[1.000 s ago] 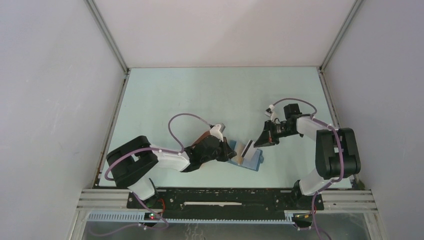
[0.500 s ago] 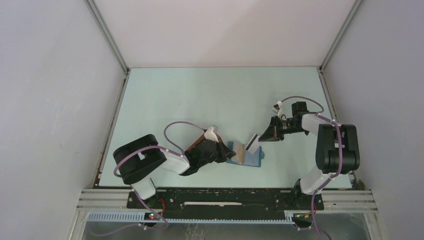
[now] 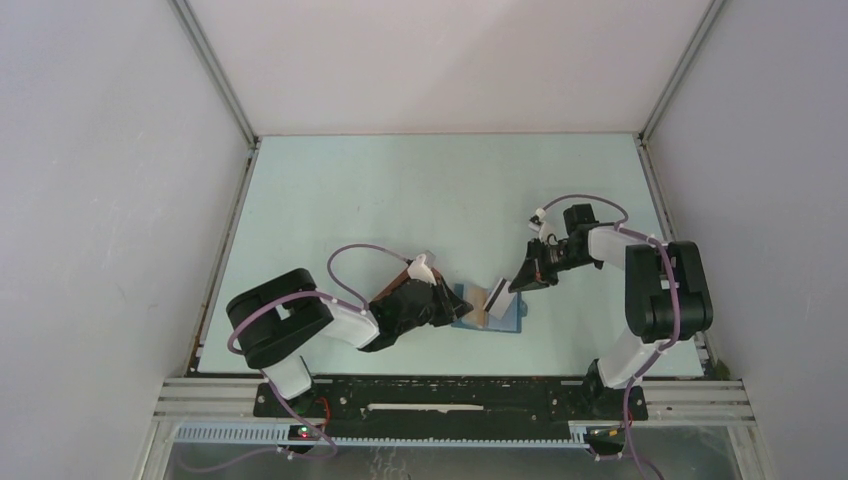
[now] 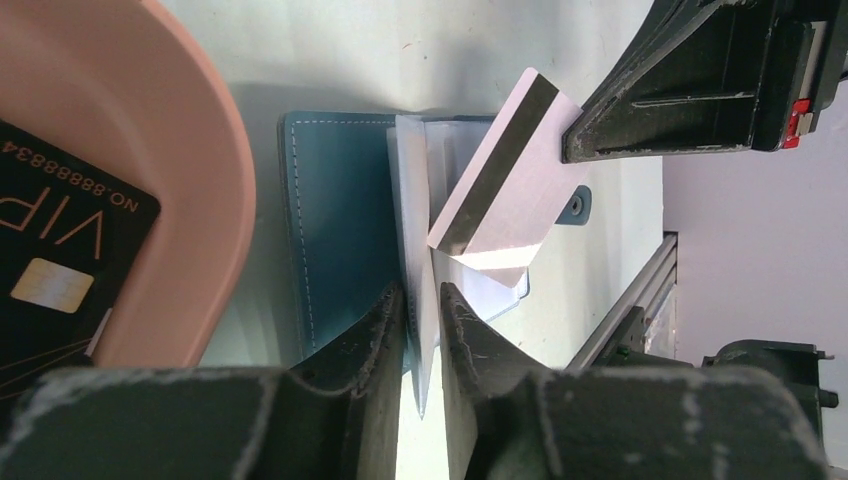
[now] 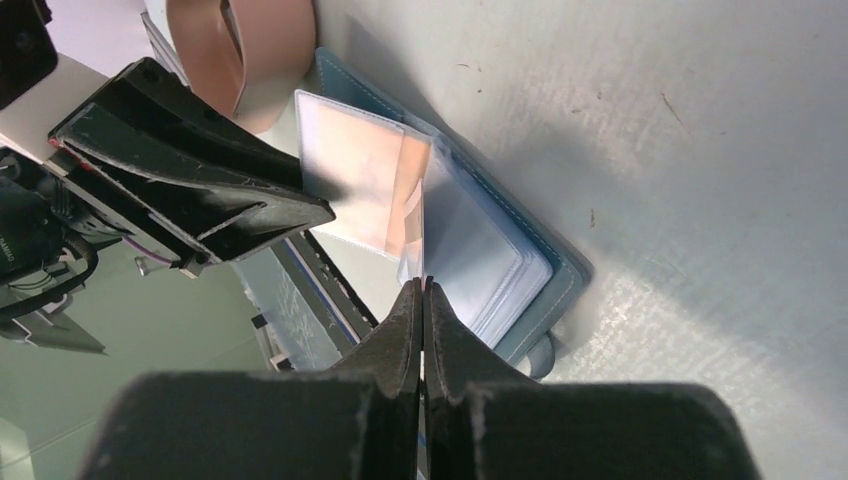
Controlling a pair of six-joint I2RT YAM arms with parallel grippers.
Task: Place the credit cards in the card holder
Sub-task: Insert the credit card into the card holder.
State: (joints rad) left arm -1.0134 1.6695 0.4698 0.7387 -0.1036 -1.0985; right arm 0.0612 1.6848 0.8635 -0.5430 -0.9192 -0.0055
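Note:
The card holder [image 3: 503, 318] lies open on the table, blue with blue-grey pockets [image 5: 480, 262]. My left gripper [image 3: 447, 305] reaches in from its left edge. In the left wrist view its jaws [image 4: 422, 296] stand a little apart around an upright clear pocket leaf [image 4: 412, 200], with a slit of light beside the leaf. My right gripper [image 3: 517, 283] is shut on a white credit card [image 4: 510, 185] with a dark stripe, tilted down against that leaf. The same card [image 5: 412, 200] shows almost edge-on ahead of my shut right fingertips [image 5: 423, 285]. A black credit card [image 4: 60, 265] lies in the pink tray.
The pink oval tray [image 4: 215, 150] sits directly left of the card holder, mostly under my left arm in the top view. Grey walls and metal rails enclose the table [image 3: 420, 190]. The front rail [image 4: 625, 310] runs close by the card holder.
The right gripper drew up and right with the card, then came back down-left to the card holder. The left jaws have eased apart around the pocket leaf.

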